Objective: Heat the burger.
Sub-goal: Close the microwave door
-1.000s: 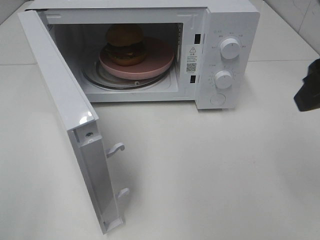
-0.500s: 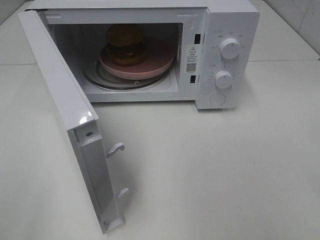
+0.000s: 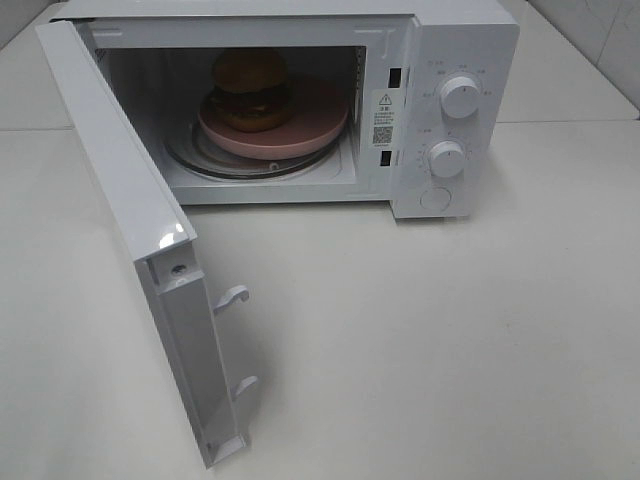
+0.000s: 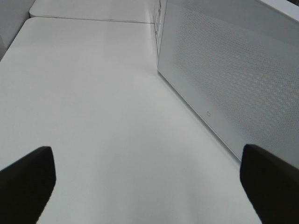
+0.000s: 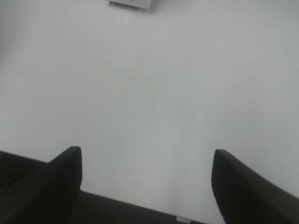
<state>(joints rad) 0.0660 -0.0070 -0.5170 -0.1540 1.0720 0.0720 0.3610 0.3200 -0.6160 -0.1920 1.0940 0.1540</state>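
Note:
The burger [image 3: 250, 90], with a golden-brown bun and dark filling, sits on a pink round plate [image 3: 310, 125] on the glass turntable [image 3: 200, 158] inside the white microwave [image 3: 460, 40]. The microwave door [image 3: 130, 220] stands wide open toward the front left. Neither gripper shows in the high view. My left gripper [image 4: 147, 179] is open and empty above bare table, beside the door's outer face [image 4: 233, 84]. My right gripper [image 5: 145, 175] is open and empty above bare table.
Two round dials [image 3: 460, 96] [image 3: 447, 158] and a round button [image 3: 436, 198] are on the microwave's right panel. Two latch hooks [image 3: 232, 297] stick out from the door's edge. The white table [image 3: 420, 340] spreads in front of the microwave.
The right arm, seen at the high view's right edge a second ago, has withdrawn out of that view. The burger, plate and door have not moved.

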